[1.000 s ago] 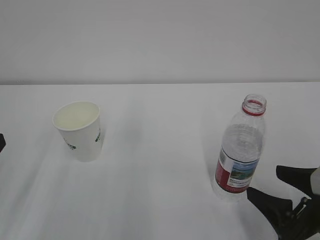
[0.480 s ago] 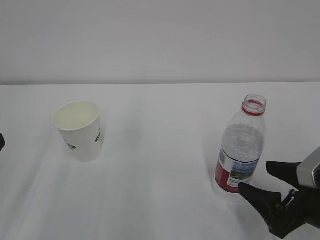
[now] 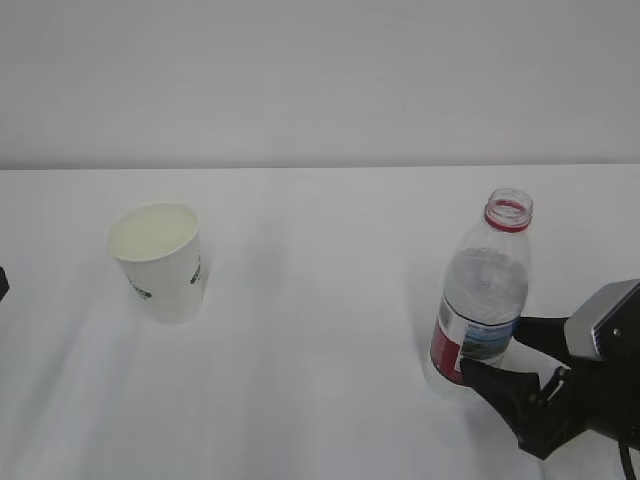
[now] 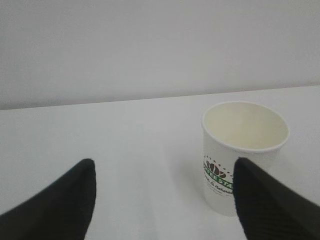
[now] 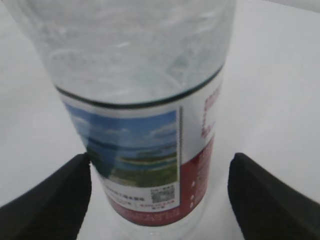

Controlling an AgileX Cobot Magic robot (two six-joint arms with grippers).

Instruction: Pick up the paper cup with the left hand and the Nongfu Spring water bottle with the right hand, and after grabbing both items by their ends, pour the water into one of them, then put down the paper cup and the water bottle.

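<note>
A plain white wall backs a white bench (image 3: pixel 320 330), bare apart from two things standing well apart. The paper cup (image 3: pixel 158 260) stands upright on the left, empty; the left hand (image 4: pixel 162 200) faces it with jaws spread wide, the cup just ahead toward the right finger, not yet between them. The Nongfu Spring water bottle (image 3: pixel 482 300), uncapped and upright, stands on the right, and the right hand (image 3: pixel 515 362) has open jaws flanking its labelled lower body without clamping. The cup looks light and easily crushed, so a gentle hold low on its wall seems wise. The bottle's thin ribbed plastic likely flexes; squeezing hard could push the water (image 5: pixel 130 45) out.
</note>
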